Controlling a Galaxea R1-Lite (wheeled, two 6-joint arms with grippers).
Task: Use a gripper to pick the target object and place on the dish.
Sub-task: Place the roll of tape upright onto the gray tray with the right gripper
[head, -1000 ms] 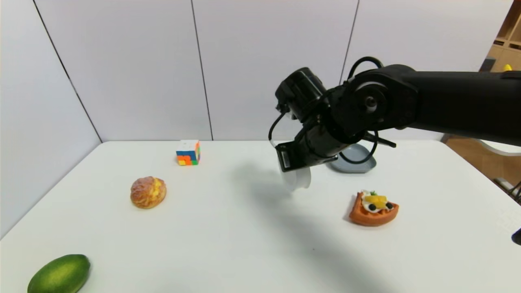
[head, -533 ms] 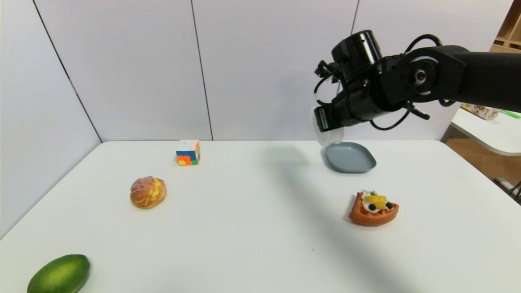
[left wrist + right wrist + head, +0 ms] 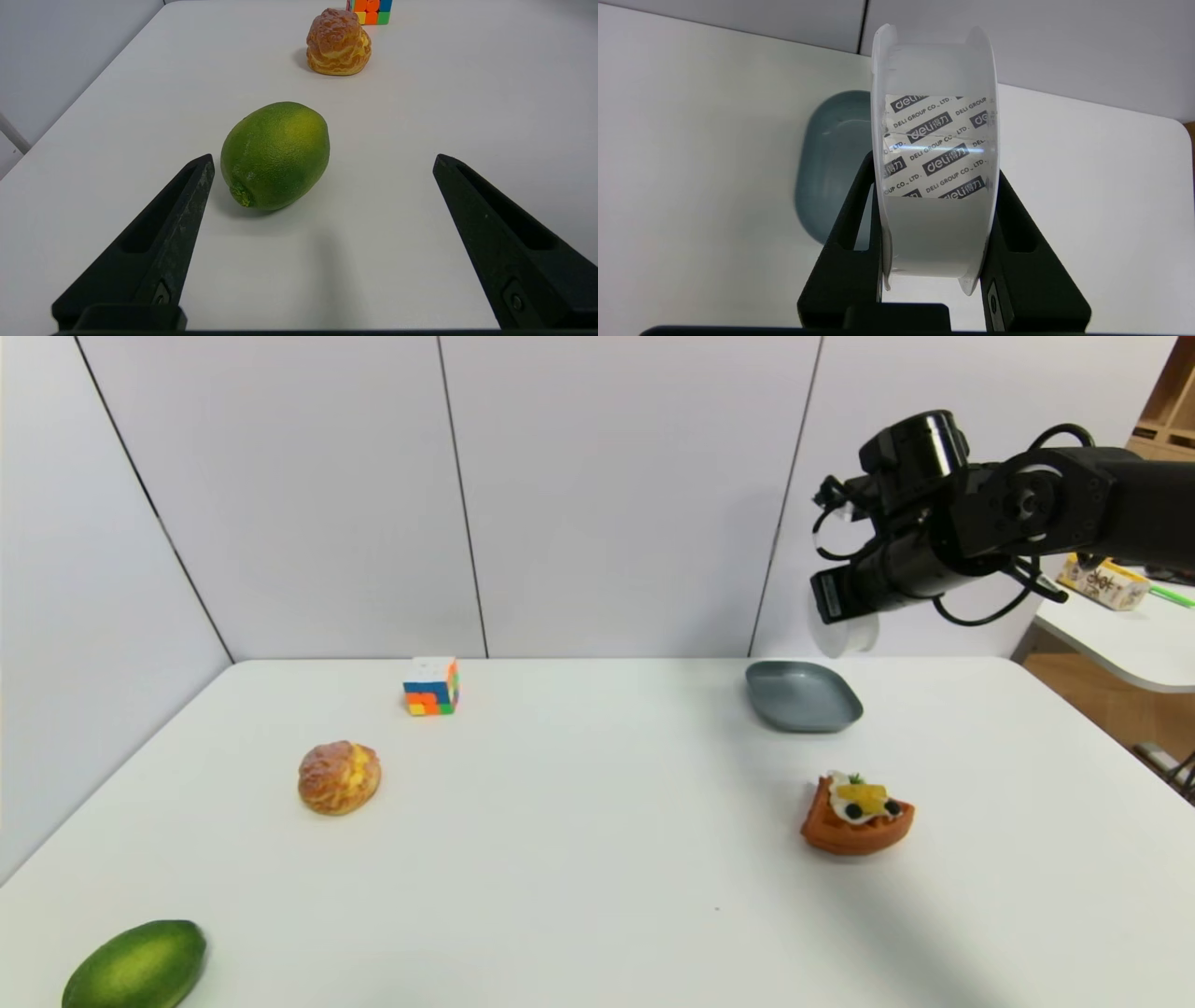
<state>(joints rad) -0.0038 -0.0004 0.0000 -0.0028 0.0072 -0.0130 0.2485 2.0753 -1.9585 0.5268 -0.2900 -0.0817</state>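
One white tabletop (image 3: 560, 821) fills the lower part of the head frame, and across its upper right reaches our right arm (image 3: 1148, 513), coming in from the right edge with the wrist canted down toward the left. Our right hand (image 3: 936, 163) is up in the air, its fingers set to a middling gap and pressed on the two flat sides of the white tape roll. Our left hand (image 3: 323, 156) is parked low, wide and holding nothing, near the green fruit, outside the head frame. Right of centre in the head frame, near the tabletop's back edge, lies the grey-blue dish (image 3: 803, 695). Just above and to the right of it in that frame we see the tape roll (image 3: 848, 635), upright on its rim and clear of the surface. To set it down well, we judge, we should ease it over the middle of the dish before lowering, keep the grip firm without squashing the flanges, descend slowly until the rim meets the dish, then part the fingers evenly; let go off-centre or too high, it could roll away. Green fruit (image 3: 135, 966) sits at lower left, a waffle (image 3: 854, 826) below the dish, a cream puff (image 3: 339, 777) left of centre, and a cube (image 3: 430, 687) farther up.
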